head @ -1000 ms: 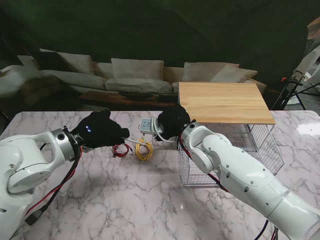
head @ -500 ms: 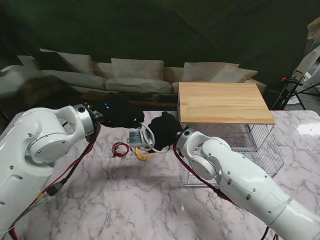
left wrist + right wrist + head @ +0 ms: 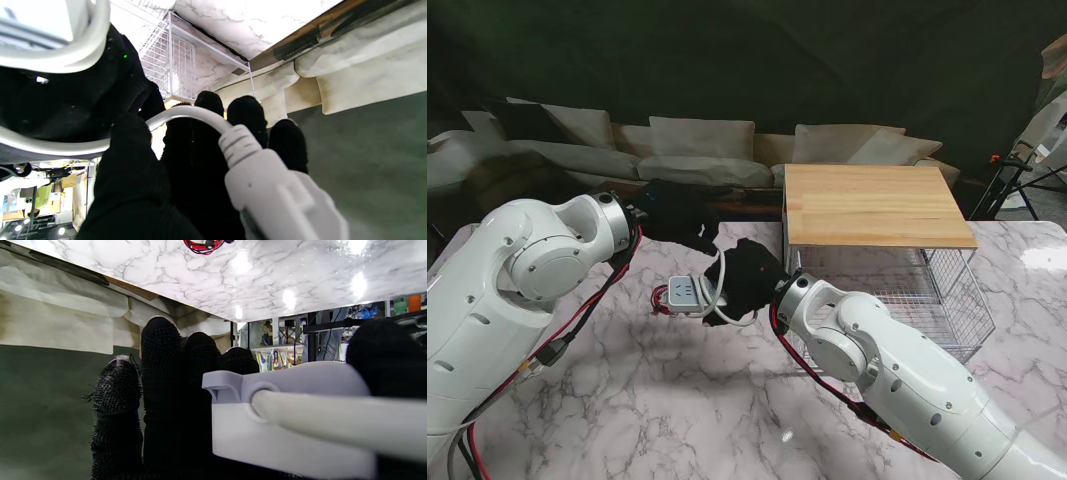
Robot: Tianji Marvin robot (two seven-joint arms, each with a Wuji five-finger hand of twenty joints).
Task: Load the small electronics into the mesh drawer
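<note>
White power strip (image 3: 684,294) held clear of the marble table (image 3: 677,400), left of the mesh drawer (image 3: 947,290) and not inside it. Socket face turned up toward the stand camera. Right hand (image 3: 745,280) closed around the strip's body: in the right wrist view, strip (image 3: 287,420) pinned between the fingers (image 3: 160,366) and the thumb (image 3: 383,353), cable leaving the housing toward the camera. White cable (image 3: 717,285) looped from the strip across the right hand up to the left hand (image 3: 677,215). Left hand closed on the plug end: in the left wrist view, white plug (image 3: 267,180) seated against the palm, thumb (image 3: 130,156) curled beside it, fingertips (image 3: 247,113) extended past it. Left hand positioned farther from me than the right, just beside it.

Red wire coil (image 3: 663,296) lying on the table, partly hidden behind the strip; also visible in the right wrist view (image 3: 203,244). Wooden board (image 3: 872,205) resting on top of the drawer frame. Sofa (image 3: 697,150) beyond the table's far edge.
</note>
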